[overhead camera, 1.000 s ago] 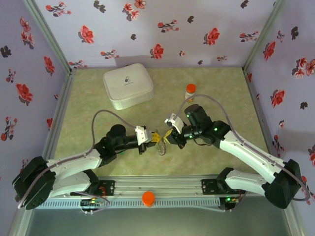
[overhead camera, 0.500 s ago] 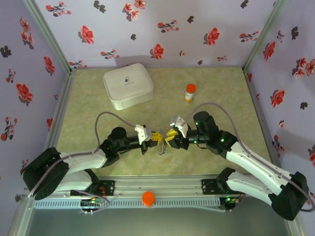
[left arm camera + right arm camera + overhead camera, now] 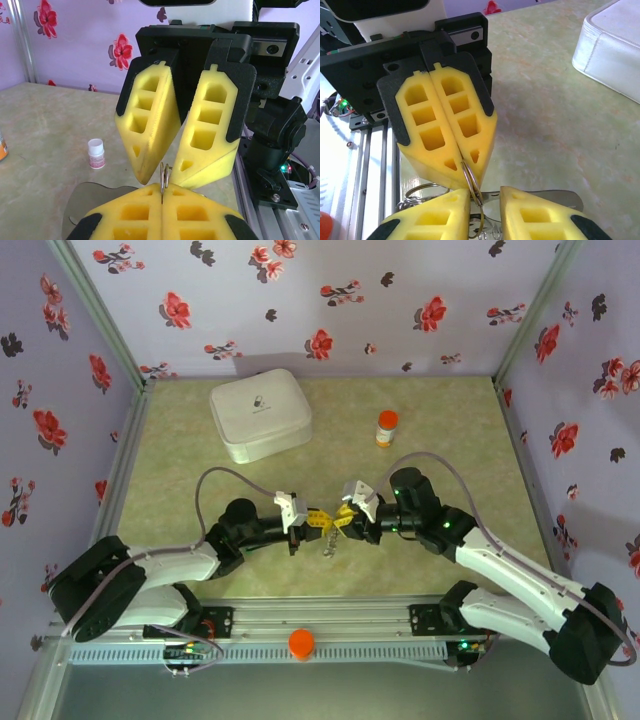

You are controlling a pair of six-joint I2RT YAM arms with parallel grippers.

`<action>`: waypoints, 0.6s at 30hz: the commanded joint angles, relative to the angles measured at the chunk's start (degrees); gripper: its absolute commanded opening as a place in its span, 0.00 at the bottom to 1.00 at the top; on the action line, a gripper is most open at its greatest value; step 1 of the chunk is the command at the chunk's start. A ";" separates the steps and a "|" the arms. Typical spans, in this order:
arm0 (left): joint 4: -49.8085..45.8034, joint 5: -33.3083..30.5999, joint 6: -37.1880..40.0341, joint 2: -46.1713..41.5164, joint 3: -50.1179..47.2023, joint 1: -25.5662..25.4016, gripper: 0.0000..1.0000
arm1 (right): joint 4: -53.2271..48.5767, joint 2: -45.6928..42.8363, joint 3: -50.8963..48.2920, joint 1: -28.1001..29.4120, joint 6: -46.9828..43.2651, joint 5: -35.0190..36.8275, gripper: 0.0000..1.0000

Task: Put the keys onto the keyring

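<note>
My left gripper [image 3: 322,523] is shut on a thin metal split ring, the keyring [image 3: 165,175], and holds it upright by its edge. In the right wrist view the keyring [image 3: 473,182] sticks out of the left gripper's [image 3: 463,167] closed yellow pads. My right gripper [image 3: 485,200] faces it, jaws apart, with the ring in the gap and close to its left fingertip [image 3: 455,197]. A flat silvery key [image 3: 540,199] hangs just below; I cannot tell whether it is threaded on. Keys [image 3: 330,543] dangle under both grippers above the table.
An orange-capped pill bottle [image 3: 386,427] stands behind the arms and a white case [image 3: 260,414] sits at the back left. A tiny white bottle [image 3: 95,153] stands on the mat. More loose rings [image 3: 419,192] hang at the left. The metal rail [image 3: 320,625] runs along the near edge.
The right gripper has opened from shut. The left gripper stayed shut on the ring and shifted slightly.
</note>
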 commanded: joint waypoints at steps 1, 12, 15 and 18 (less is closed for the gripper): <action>5.05 2.09 -1.16 0.22 0.57 -0.56 0.00 | 1.97 0.12 1.01 -0.27 -0.39 -2.65 0.19; -2.41 -0.52 2.67 -3.99 0.54 -0.57 0.29 | -4.24 -0.10 3.92 0.35 -3.02 -2.31 0.00; -21.71 -1.86 11.55 -8.29 4.20 -0.74 0.26 | -14.87 1.63 8.91 2.42 -9.23 4.53 0.00; -32.53 -3.56 16.80 -10.46 6.99 -1.07 0.23 | -22.91 4.73 13.89 4.70 -13.47 9.74 0.00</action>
